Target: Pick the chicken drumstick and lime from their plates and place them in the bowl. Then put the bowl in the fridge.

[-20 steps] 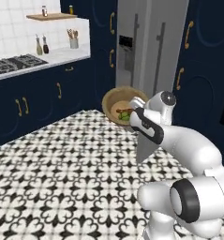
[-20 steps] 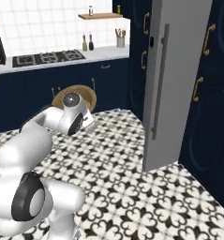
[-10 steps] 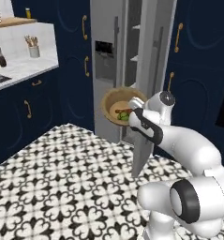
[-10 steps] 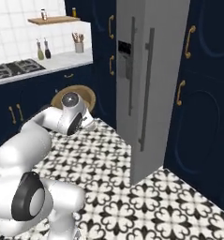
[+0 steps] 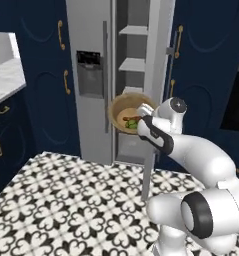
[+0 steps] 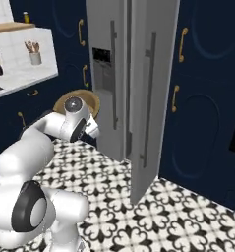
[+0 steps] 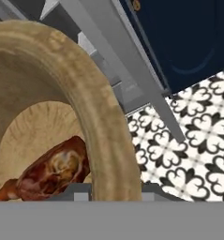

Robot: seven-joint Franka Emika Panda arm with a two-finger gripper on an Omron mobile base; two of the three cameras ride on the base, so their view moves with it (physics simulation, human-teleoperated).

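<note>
My gripper (image 5: 142,116) is shut on the rim of the brown wooden bowl (image 5: 125,111) and holds it tilted in the air in front of the fridge (image 5: 91,75). Inside the bowl lie the green lime (image 5: 133,125) and the chicken drumstick (image 7: 52,171). In the hand view the gripper (image 7: 112,191) straddles the bowl (image 7: 104,117) rim, one finger on each side. The fridge's right door (image 5: 152,100) stands open, showing grey shelves (image 5: 133,64). From the right base view the bowl (image 6: 84,98) sits behind my hand, beside the fridge (image 6: 119,74). The plates are out of view.
Navy cabinets with gold handles (image 5: 201,55) flank the fridge on both sides. A white counter corner (image 5: 3,75) juts in at the left. A shelf and a utensil pot (image 6: 34,55) stand at the left of the right base view. Patterned floor (image 5: 66,205) lies open below.
The base has swung round, so the whole scene has shifted: the stove and counter slid off to the left and the open fridge now faces me. The bowl stays in my gripper.
</note>
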